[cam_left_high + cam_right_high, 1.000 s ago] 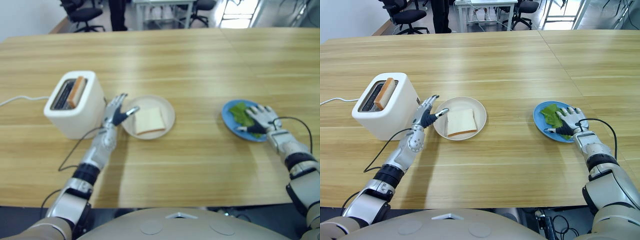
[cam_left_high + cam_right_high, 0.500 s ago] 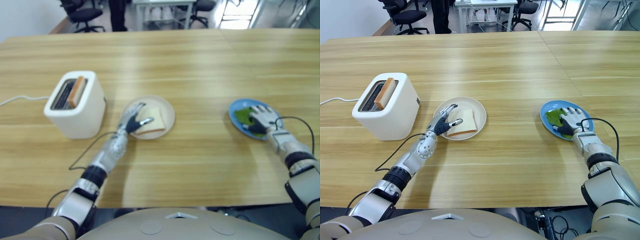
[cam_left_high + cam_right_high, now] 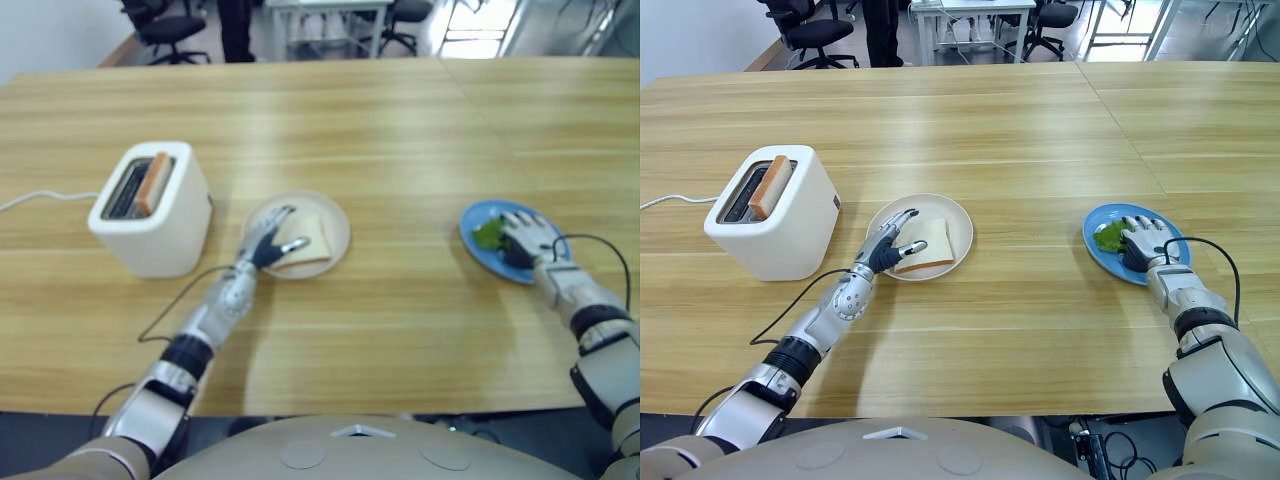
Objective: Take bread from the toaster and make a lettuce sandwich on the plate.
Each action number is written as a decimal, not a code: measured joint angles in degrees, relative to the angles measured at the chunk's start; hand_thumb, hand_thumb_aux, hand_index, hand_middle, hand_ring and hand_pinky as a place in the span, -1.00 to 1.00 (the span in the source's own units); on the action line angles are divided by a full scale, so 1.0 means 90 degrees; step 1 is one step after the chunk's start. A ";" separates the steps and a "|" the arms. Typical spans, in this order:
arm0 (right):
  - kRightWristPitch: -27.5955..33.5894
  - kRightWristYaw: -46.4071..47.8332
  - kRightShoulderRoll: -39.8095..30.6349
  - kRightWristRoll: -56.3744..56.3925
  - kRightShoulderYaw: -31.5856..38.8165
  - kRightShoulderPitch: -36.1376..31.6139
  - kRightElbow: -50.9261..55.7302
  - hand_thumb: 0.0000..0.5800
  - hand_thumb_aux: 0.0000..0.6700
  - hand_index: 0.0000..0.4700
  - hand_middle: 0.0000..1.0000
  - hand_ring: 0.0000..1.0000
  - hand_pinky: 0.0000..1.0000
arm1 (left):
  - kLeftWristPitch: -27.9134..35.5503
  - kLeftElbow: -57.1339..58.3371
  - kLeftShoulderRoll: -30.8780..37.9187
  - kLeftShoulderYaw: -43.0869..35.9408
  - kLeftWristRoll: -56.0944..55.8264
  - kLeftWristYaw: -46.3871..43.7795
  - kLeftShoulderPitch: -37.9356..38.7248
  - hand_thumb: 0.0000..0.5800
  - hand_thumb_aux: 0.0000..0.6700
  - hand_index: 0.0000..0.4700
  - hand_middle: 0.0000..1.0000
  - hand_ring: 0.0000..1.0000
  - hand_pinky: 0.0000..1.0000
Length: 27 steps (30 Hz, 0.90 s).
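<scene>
A white toaster (image 3: pixel 775 225) stands at the left with one browned bread slice (image 3: pixel 770 186) upright in its slot. To its right, a beige plate (image 3: pixel 958 215) carries a white bread slice (image 3: pixel 927 245). My left hand (image 3: pixel 890 243) lies over the plate's left rim, fingers spread, its tips at the slice's edge and holding nothing. On the right a blue plate (image 3: pixel 1102 258) holds green lettuce (image 3: pixel 1108 236). My right hand (image 3: pixel 1147 241) rests on that plate, its fingers curled down on the bunched lettuce.
The toaster's white cord (image 3: pixel 670 203) runs off the left edge. A black cable (image 3: pixel 790 300) trails beside my left arm. Bare wooden table (image 3: pixel 1030 130) stretches between and beyond the two plates. Office chairs (image 3: pixel 815 30) stand behind the far edge.
My left hand swung from beside the toaster onto the beige plate's left rim. The right hand's fingers closed on the lettuce, bunching it, and the blue plate slid a little to the right.
</scene>
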 measured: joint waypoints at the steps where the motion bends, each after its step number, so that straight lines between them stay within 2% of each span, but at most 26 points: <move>1: -0.0030 -0.0035 -0.0018 0.0029 -0.0005 0.0032 -0.0028 1.00 1.00 0.96 0.54 0.54 0.54 | -0.0066 -0.0153 0.0006 0.0042 0.0002 0.0083 0.0057 -1.00 -1.00 -1.00 -1.00 -1.00 -1.00; 2: -0.0057 -0.0070 -0.0038 0.0084 -0.0014 0.0065 -0.0062 1.00 1.00 0.96 1.00 1.00 1.00 | -0.0134 -0.0365 0.0021 0.0095 0.0004 0.0196 0.0131 -1.00 -1.00 -1.00 -1.00 -1.00 -1.00; 8: -0.0182 -0.0256 -0.0296 0.0347 -0.0229 0.0502 -0.0766 1.00 1.00 0.96 1.00 1.00 1.00 | -0.0457 -0.1805 0.0162 0.0714 -0.0030 0.0725 0.0572 -1.00 -1.00 -1.00 -1.00 -1.00 -1.00; 13: -0.0038 -0.0360 -0.0601 0.0584 -0.0708 0.1092 -0.2151 1.00 1.00 0.96 1.00 1.00 1.00 | -0.0698 -0.2505 0.0159 0.1134 -0.0158 0.0958 0.0874 -1.00 -1.00 -1.00 -1.00 -1.00 -1.00; 21: 0.0666 0.0130 -0.0758 0.0682 -0.1570 0.2035 -0.4933 1.00 1.00 0.96 1.00 1.00 1.00 | -0.0914 -0.2214 -0.0004 0.1331 -0.0550 0.0913 0.0907 -1.00 -1.00 -1.00 -1.00 -1.00 -1.00; 27: 0.1040 0.0715 -0.0301 0.0505 -0.1741 0.2002 -0.6399 1.00 1.00 0.96 1.00 1.00 1.00 | -0.1126 -0.1746 -0.0111 0.1506 -0.1169 0.0745 0.0901 -1.00 -1.00 -1.00 -1.00 -1.00 -1.00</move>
